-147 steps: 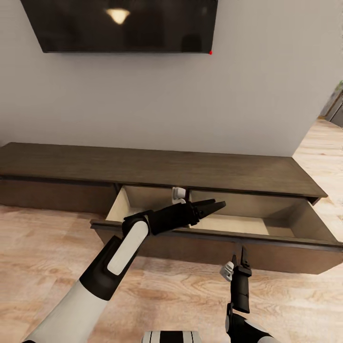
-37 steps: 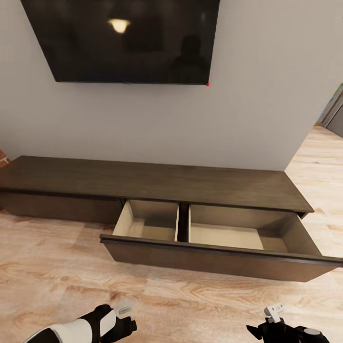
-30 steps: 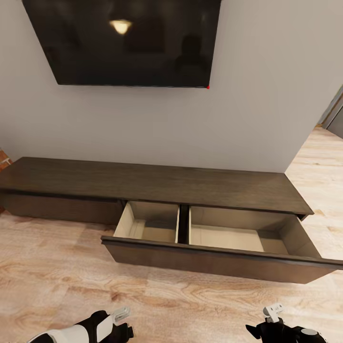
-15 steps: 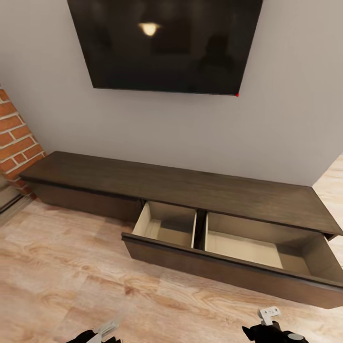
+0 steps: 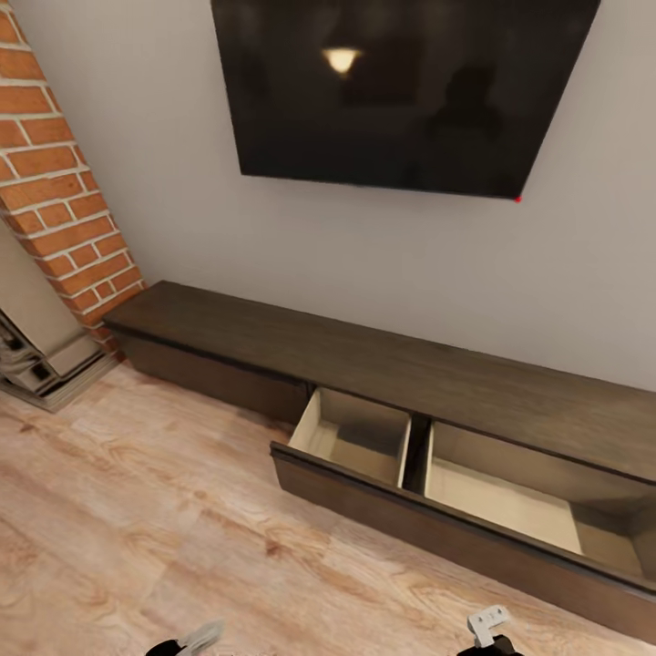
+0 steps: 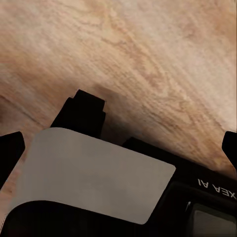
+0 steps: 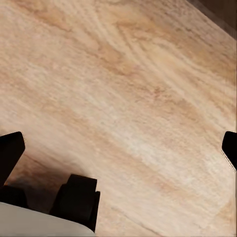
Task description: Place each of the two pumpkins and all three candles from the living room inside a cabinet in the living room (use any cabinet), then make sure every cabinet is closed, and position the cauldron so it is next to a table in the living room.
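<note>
The long dark-brown cabinet runs along the wall under the TV. One wide drawer is pulled out, and its two pale beige compartments hold nothing that I can see. The pumpkins, candles and cauldron are out of view. In the left wrist view my left gripper is open, its dark fingertips far apart above the wooden floor and part of my own base. My right gripper is also open over bare floor, holding nothing. At the head view's lower edge, small parts of both wrists peek in.
A brick fireplace column stands at the left, with a grey stepped hearth at its foot. A black TV hangs on the grey wall. Light wooden floor spreads in front of the cabinet.
The view has swung left and pulled back, bringing the brick fireplace in. Both arms, which were raised by the drawer, have dropped to the picture's lower edge. The drawer stays pulled out.
</note>
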Robot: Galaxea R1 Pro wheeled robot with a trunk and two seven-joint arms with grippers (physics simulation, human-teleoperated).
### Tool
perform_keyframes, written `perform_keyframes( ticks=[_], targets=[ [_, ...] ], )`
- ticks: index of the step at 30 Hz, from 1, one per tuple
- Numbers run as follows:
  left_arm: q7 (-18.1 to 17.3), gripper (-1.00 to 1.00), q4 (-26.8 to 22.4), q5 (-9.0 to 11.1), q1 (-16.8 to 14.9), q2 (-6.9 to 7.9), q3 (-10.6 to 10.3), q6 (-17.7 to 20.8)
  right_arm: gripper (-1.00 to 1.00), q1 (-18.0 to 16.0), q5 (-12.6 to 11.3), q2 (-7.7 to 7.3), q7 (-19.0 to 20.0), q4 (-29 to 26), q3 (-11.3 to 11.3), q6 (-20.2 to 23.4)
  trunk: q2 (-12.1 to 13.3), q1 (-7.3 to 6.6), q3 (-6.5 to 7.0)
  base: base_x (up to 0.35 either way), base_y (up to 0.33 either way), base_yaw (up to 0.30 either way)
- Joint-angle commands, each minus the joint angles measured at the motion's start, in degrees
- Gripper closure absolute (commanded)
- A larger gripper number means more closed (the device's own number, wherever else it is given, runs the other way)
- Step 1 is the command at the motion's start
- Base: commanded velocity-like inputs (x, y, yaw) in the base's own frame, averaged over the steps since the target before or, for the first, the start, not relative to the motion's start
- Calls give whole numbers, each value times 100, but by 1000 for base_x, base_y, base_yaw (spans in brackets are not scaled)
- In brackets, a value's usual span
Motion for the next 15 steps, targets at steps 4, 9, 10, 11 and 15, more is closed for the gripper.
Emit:
perform_keyframes(
  ticks=[4, 9, 10, 11, 15],
  targets=[
    [2, -100, 0, 0, 6, -1, 0, 0, -100, 0, 28, -2, -78, 44, 1, -3, 162, -88, 72, 0, 0, 287],
    [2, -100, 0, 0, 7, 0, 0, 0, -100, 0, 40, 0, -89, 50, 1, -3, 362, -198, 162, 0, 0, 287],
    [1, -100, 0, 0, 7, 0, 0, 0, -100, 0, 42, 1, -89, 50, 1, -4, 403, -220, 180, 0, 0, 287],
    [1, -100, 0, 0, 7, 0, 0, 0, -100, 0, 43, 0, -90, 50, 1, -4, 443, -242, 198, 0, 0, 288],
    [1, -100, 0, 0, 7, 0, 0, 0, -100, 0, 41, -3, -90, 53, 1, -6, 603, -330, 270, 0, 0, 288]
  ],
)
